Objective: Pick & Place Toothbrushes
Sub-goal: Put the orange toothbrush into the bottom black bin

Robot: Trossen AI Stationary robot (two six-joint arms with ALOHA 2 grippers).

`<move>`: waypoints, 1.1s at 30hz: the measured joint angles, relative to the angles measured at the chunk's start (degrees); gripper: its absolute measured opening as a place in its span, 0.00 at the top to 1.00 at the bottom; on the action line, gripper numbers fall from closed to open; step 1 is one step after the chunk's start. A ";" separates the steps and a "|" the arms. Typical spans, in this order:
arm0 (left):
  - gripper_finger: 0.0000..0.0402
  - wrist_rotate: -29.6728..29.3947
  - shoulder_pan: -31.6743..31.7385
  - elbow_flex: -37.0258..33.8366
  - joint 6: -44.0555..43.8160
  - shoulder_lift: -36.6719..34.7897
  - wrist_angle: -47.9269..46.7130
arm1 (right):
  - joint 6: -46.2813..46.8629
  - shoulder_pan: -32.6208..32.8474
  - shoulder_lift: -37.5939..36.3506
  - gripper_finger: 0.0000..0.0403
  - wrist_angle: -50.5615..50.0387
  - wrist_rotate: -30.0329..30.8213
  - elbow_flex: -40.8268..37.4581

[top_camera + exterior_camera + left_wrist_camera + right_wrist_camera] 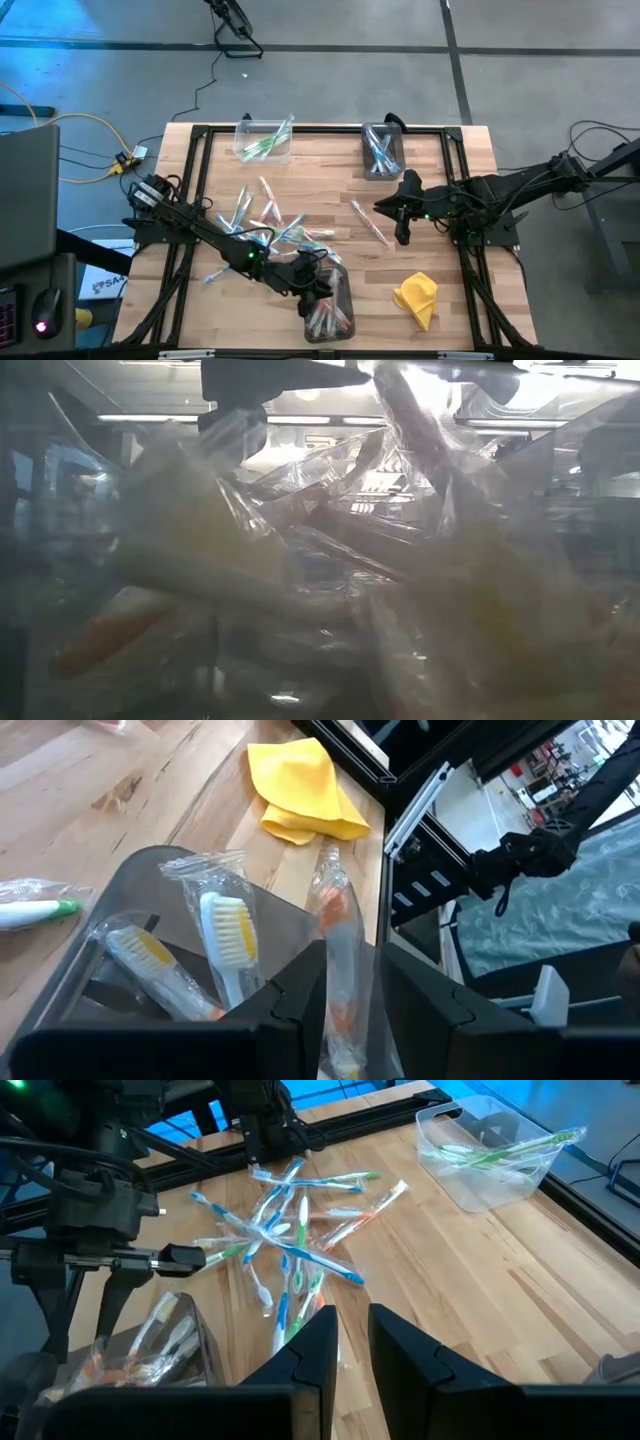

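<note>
The left arm reaches from the table's 9 o'clock edge diagonally toward 6 o'clock, its wrist low. The left gripper points down toward 5 o'clock, its fingers closed on a wrapped toothbrush (it stands up between them). The right arm comes in from 3 o'clock, elbow bent, forearm running toward the centre. The right gripper points down toward 9 o'clock, its fingers nearly together with a narrow gap, holding nothing.
</note>
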 joint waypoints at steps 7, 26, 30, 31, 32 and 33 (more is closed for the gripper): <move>0.77 7.77 0.33 0.15 -6.61 -0.65 0.20 | 0.34 0.00 0.00 0.87 -2.81 0.01 0.00; 0.77 19.37 6.53 0.07 -11.53 -1.52 0.70 | 2.80 0.00 0.00 0.87 -9.04 -0.22 0.00; 0.77 26.02 9.82 0.06 -10.04 -1.52 4.04 | 6.98 0.02 0.00 0.87 -10.48 -0.52 0.02; 0.77 27.62 10.85 0.04 -10.02 -1.50 6.02 | 7.98 0.02 0.00 0.87 -10.96 -0.62 0.00; 0.77 29.11 11.87 0.06 -9.86 -1.50 8.23 | 8.86 0.02 0.00 0.87 -11.37 -0.63 0.01; 0.77 30.02 12.84 0.14 -8.98 -1.50 10.38 | 9.47 0.01 0.00 0.87 -11.70 -0.63 0.00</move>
